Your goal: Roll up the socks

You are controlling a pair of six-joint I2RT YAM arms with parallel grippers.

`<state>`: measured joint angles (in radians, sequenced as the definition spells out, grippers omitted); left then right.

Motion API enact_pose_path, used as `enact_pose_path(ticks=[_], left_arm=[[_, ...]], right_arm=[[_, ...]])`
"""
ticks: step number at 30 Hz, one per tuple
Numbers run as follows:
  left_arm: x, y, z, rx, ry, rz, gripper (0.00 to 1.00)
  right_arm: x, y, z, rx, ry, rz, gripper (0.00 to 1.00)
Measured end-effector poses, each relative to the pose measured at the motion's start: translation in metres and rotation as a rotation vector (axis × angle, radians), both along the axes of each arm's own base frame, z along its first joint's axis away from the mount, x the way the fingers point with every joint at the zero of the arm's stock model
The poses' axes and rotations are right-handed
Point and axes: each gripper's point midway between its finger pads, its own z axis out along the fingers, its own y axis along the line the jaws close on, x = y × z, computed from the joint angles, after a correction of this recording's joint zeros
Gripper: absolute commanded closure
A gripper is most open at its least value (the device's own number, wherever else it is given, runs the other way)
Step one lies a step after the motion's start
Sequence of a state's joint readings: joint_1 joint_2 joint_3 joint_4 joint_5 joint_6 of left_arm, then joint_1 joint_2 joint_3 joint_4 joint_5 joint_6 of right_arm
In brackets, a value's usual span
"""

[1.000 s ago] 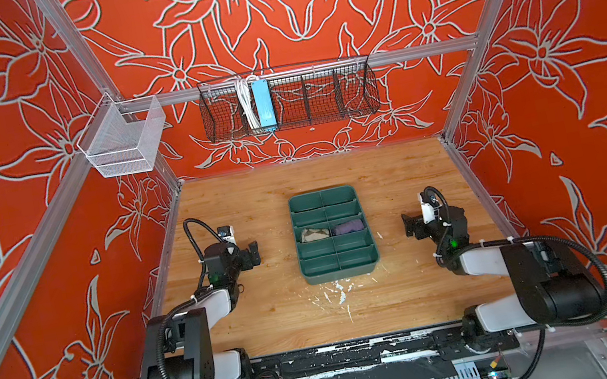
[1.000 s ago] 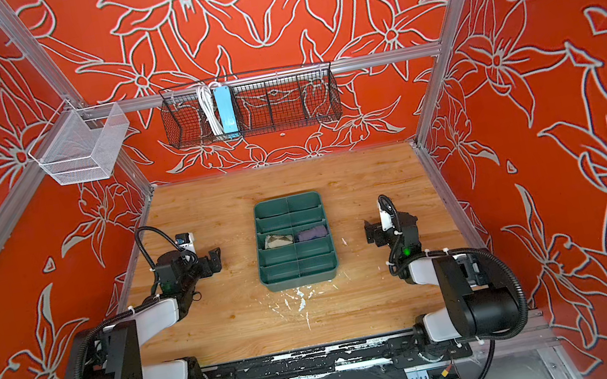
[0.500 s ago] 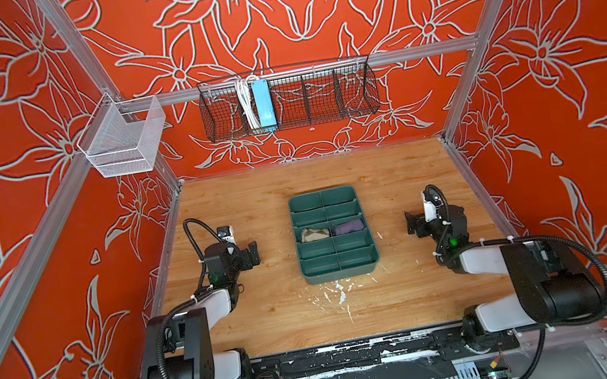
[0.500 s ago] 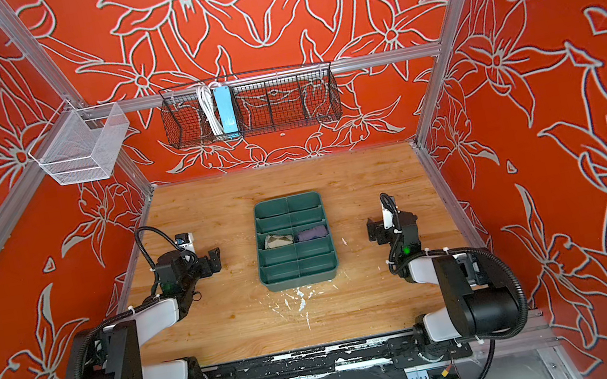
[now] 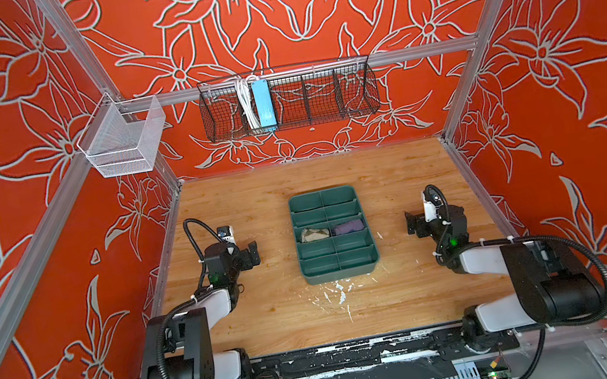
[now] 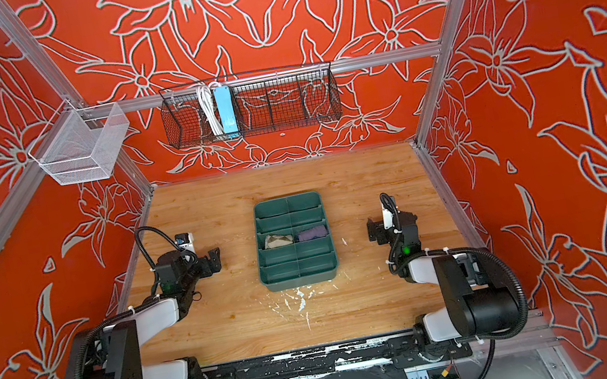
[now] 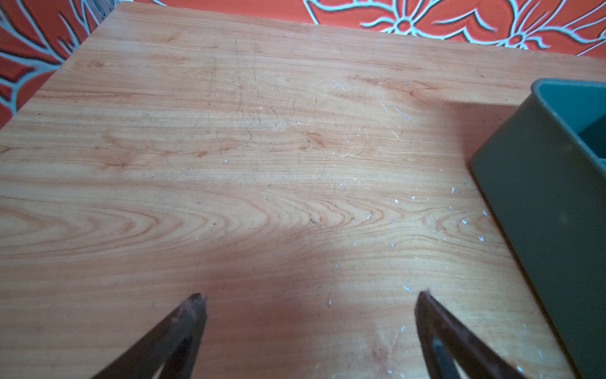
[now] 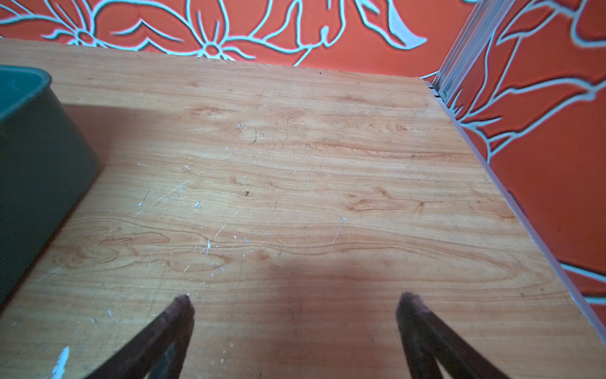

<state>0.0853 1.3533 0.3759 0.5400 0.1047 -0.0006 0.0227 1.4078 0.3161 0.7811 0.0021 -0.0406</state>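
Both of your tools are wide open and holding nothing. Your left tool [image 5: 252,255] sits low over the table [image 5: 273,314], off the left side of the dark green tray [image 5: 340,274] and clear of it, pointing forward and down at the table. In the left wrist view the fingertips [image 7: 196,306] are spread far apart over bare wood, with the tray's outer wall close by. It's the same deal on the other side. Your right tool [image 5: 411,224] is off the tray's right side, not touching it, and aimed forward and down too. The right wrist view shows only wood grain between its spread fingertips [image 8: 182,306].

The socks are both in the tray, in the middle row of its five. The argyle sock [image 5: 314,234] is in the left compartment and the purple sock [image 5: 348,227] in the right one, side by side with the divider between them. Both look bunched into compact bundles, but from up here you can't tell how tightly they're rolled.

There are white scuffs [image 5: 339,294] on the table just in front of the tray. On the back wall a black wire basket [image 5: 319,97] holds a blue power strip [image 5: 263,104], and a white mesh basket [image 5: 124,142] hangs on the left rail.
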Motion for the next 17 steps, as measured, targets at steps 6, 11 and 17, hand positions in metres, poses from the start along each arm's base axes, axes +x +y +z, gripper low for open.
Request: enact_pose_path(ticks=[6, 11, 17], left_arm=[[0.0001, -0.0005, -0.0003, 0.007, 0.001, 0.004, 0.03], [-0.0001, -0.0002, -0.0013, 0.008, 0.005, 0.006, 0.03], [-0.0003, -0.0001, -0.0017, 0.008, 0.006, 0.006, 0.03]], right_arm=[[0.0000, -0.0003, 0.0000, -0.001, 0.000, -0.001, 0.02], [0.0000, -0.0003, -0.0001, -0.001, 0.000, -0.001, 0.02], [-0.0001, -0.0003, -0.0003, -0.001, 0.001, -0.001, 0.02]])
